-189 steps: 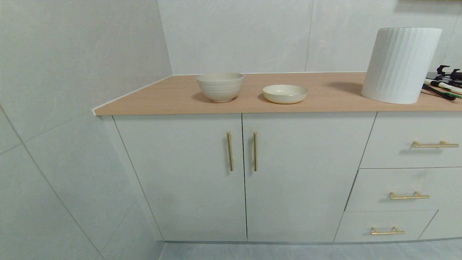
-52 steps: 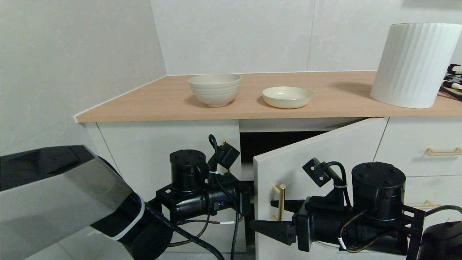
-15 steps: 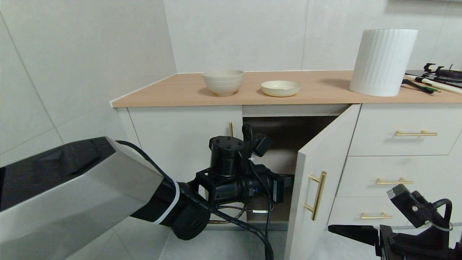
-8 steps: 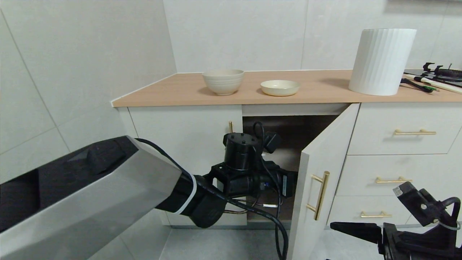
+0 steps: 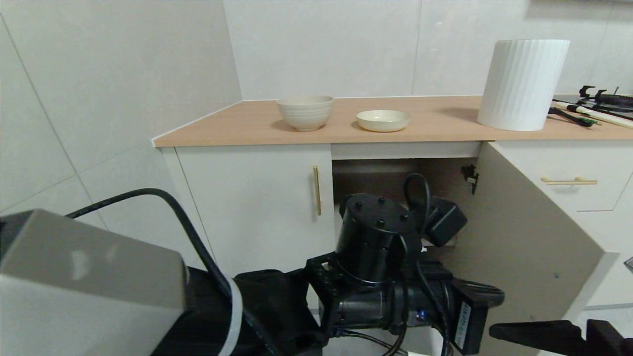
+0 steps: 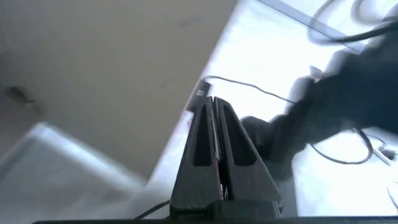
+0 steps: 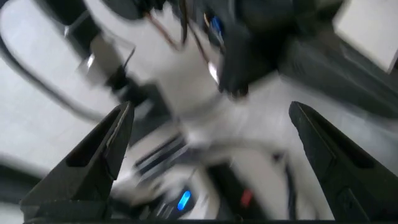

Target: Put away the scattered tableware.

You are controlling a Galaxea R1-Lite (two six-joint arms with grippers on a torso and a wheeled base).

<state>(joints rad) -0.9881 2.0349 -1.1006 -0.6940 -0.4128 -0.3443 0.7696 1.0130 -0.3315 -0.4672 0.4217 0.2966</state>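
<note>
A ribbed cream bowl (image 5: 305,112) and a shallow cream dish (image 5: 384,120) stand side by side on the wooden counter (image 5: 237,129). Below them the right cabinet door (image 5: 519,237) stands swung wide, and the dark cabinet inside (image 5: 385,173) shows. The left arm's wrist (image 5: 378,242) hangs low in front of that opening. In the left wrist view my left gripper (image 6: 214,143) is shut with nothing between its fingers. My right gripper (image 7: 211,143) is open and empty, its fingers spread wide; one finger (image 5: 536,332) shows low at the right in the head view.
The left cabinet door (image 5: 252,207) is closed, with a gold handle (image 5: 316,190). A tall white ribbed container (image 5: 524,84) and some dark utensils (image 5: 591,111) sit on the counter's right. Drawers with gold handles (image 5: 567,181) lie behind the open door. A tiled wall closes the left side.
The right cabinet door has swung from half open to wide open. The left arm has come nearer and to the right, before the opening. The right gripper has risen at the right edge.
</note>
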